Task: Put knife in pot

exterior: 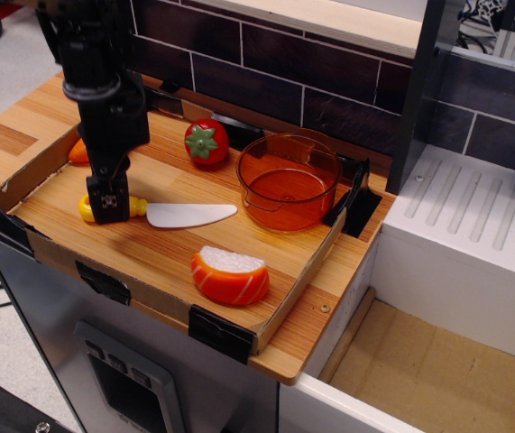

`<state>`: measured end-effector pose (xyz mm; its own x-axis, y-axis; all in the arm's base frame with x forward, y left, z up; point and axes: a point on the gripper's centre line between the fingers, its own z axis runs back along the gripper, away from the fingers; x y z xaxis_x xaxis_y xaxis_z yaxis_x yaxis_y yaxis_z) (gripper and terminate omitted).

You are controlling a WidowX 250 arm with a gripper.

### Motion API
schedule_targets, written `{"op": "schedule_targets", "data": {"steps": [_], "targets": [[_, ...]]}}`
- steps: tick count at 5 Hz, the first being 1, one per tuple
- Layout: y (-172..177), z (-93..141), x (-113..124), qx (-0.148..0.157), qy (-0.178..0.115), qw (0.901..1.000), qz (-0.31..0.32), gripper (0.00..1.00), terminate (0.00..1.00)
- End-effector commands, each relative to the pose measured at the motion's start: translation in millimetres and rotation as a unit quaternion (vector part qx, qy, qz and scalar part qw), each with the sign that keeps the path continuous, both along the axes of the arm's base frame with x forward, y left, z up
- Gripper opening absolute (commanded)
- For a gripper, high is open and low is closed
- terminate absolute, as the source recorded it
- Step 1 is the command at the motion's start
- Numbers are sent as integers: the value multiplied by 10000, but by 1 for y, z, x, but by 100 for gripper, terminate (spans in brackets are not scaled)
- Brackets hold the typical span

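The knife [188, 215] lies flat on the wooden tray floor, white blade pointing right toward the pot, yellow handle to the left. My black gripper [108, 211] has come down onto the middle of the handle; yellow shows on both sides of the fingers. The knife still rests on the wood. I see the fingers edge-on, so I cannot tell whether they are closed on the handle. The translucent orange pot [289, 180] stands upright and empty at the tray's back right, apart from the knife.
A red tomato [206, 142] sits behind the knife. An orange carrot [78, 151] is mostly hidden behind the arm. A salmon sushi piece [230, 275] lies near the front. The cardboard tray wall [59, 255] rims the board. A white sink ledge [473, 225] is at the right.
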<state>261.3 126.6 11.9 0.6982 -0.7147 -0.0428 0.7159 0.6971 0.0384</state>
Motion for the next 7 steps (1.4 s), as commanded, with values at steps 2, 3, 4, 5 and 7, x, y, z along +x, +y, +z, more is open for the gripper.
{"op": "schedule_targets", "data": {"steps": [2,3,4,5,7], "targets": [[8,0,8,-32,-9,9998,-197,0,0],[8,1,7,2,-83,9997,-222,0,0],[9,13,6,-18,-214,9995,-236,0,0],[11,35,3,-78,-174,9993,-313,0,0],[7,75,-2,-560,-131,9978,-327,0,0]]}}
